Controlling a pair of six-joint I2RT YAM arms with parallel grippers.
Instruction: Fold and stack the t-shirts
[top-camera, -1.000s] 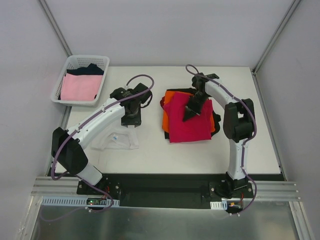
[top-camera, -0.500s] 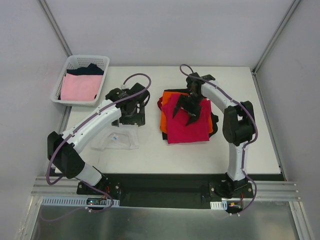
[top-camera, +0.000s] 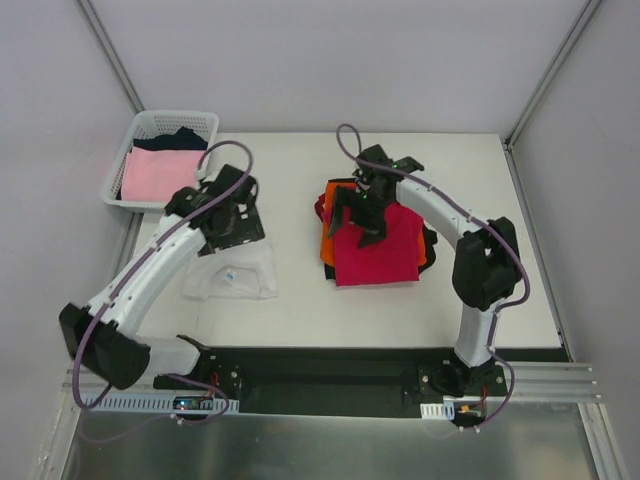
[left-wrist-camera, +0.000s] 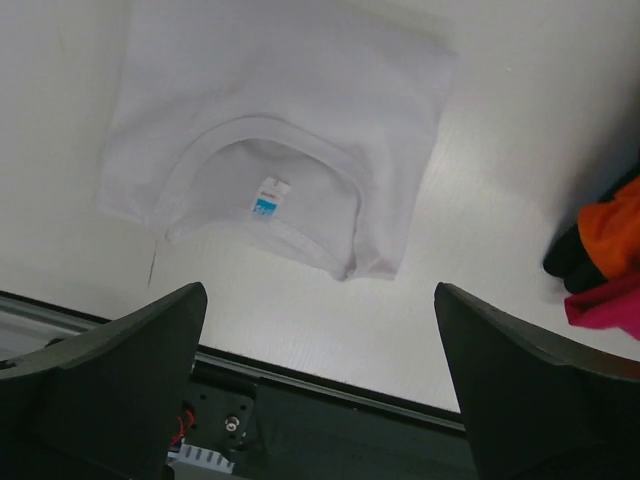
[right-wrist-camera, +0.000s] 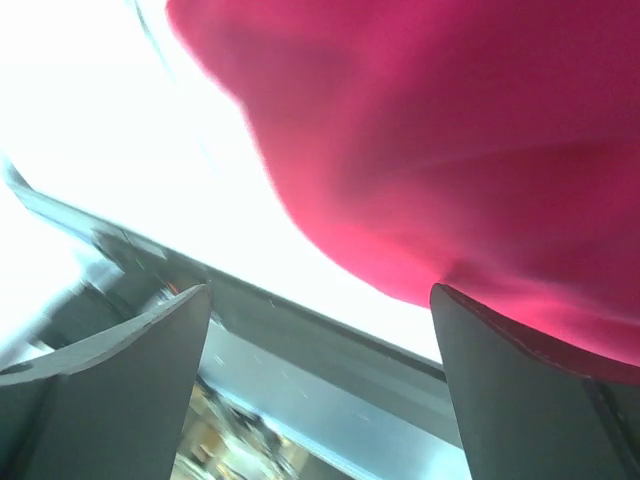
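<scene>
A folded white t-shirt (top-camera: 232, 272) (left-wrist-camera: 280, 130) lies flat on the table at the left, collar and label facing up. My left gripper (top-camera: 226, 214) (left-wrist-camera: 318, 290) hovers over its far edge, open and holding nothing. To the right is a stack with a magenta-red t-shirt (top-camera: 385, 250) (right-wrist-camera: 450, 130) on top, an orange one (top-camera: 328, 245) (left-wrist-camera: 615, 225) beneath it and a black one (top-camera: 432, 240) at the bottom. Above the stack's far left part, my right gripper (top-camera: 358, 213) (right-wrist-camera: 320, 290) is open with nothing between its fingers.
A white lattice basket (top-camera: 150, 122) at the table's far left corner holds a pale pink shirt (top-camera: 158, 172) and a dark one (top-camera: 180, 140). The black base rail (top-camera: 320, 365) runs along the table's near edge. Grey walls close in both sides.
Both grippers have opened. The left gripper moved left and back off the white shirt. The right gripper let go of the magenta shirt and shifted left over the stack.
</scene>
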